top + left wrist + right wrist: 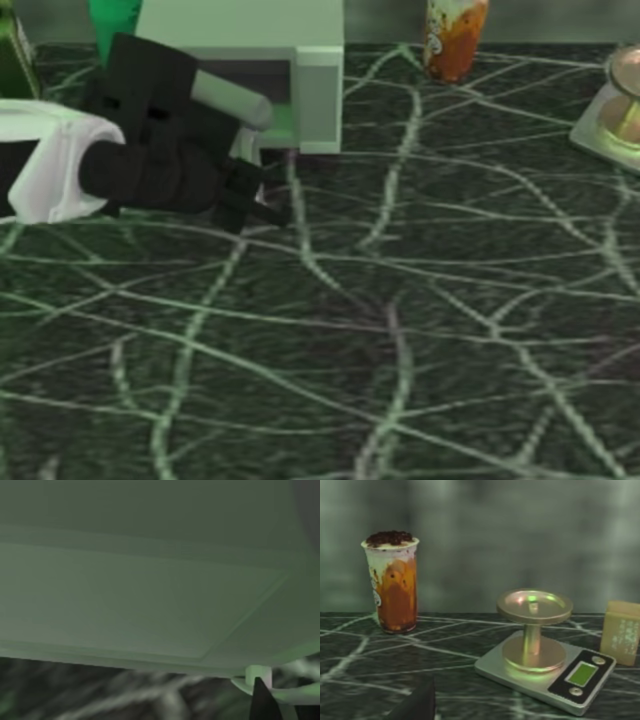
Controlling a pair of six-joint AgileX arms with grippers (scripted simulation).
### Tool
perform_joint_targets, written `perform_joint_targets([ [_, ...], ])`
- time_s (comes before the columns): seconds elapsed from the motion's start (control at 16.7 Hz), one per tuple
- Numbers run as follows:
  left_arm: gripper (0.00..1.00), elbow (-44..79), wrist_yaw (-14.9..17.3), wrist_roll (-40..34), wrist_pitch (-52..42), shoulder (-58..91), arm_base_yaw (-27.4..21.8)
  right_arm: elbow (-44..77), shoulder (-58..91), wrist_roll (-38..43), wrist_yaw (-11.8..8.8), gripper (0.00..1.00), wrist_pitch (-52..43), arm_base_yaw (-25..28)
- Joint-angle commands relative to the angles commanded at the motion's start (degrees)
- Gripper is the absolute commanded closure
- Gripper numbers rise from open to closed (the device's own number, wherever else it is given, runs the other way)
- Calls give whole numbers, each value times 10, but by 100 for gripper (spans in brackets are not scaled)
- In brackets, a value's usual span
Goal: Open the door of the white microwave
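Note:
The white microwave (240, 25) stands at the back of the table, left of centre, its narrow control panel (318, 95) facing forward. The door (140, 595) is swung out from the front, so the dark cavity (268, 72) shows. In the top view only the door's pale free edge (246, 148) is seen beside my left arm. My left gripper (262, 195) sits just in front of that edge. In the left wrist view its dark fingertips (262, 700) straddle the door's handle strip (295, 692). A dark part of my right gripper (417, 702) shows only in the right wrist view.
A green bottle (112, 20) stands left of the microwave. A layered drink cup (452, 35) is at the back right of centre. A kitchen scale (615, 115) sits at the right edge, with a tan block (621, 632) beside it.

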Motion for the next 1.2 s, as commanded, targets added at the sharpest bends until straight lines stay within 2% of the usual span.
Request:
perform_joint_targets([
  [0.24,100,-7,16,23,-2,-7,12,0,0,0,0,0,0,0],
  [1.2,100,-8,17,25,-2,-8,12,0,0,0,0,0,0,0],
])
